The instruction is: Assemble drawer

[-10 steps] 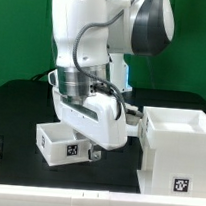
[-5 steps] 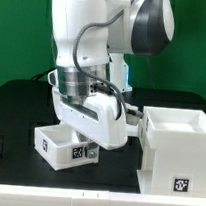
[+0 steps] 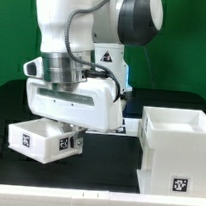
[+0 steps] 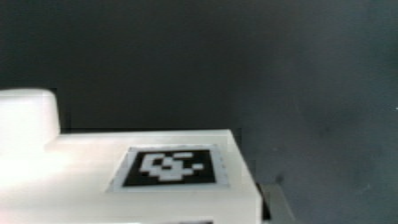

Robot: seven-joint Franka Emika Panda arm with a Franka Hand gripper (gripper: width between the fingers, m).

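White drawer [image 3: 44, 149] — black-and-white tags [image 3: 24, 139]; black table [image 3: 112, 157]; green backdrop [image 3: 196, 48].

The arm [image 3: 69, 23] is built of fat, rounded, glossy white shells, with 1 dark grey joint cap [image 3: 140, 16] bulging at its upper end and a small triangular marking [image 3: 107, 55] on the white link behind. A thin black cable [image 3: 75, 31] loops down the front of the shells to a silver-grey metal ring [image 3: 55, 69] at the wrist. Below that ring the gripper [image 3: 70, 139] has a broad, boxy white body with softened edges and dark parts along its underside.
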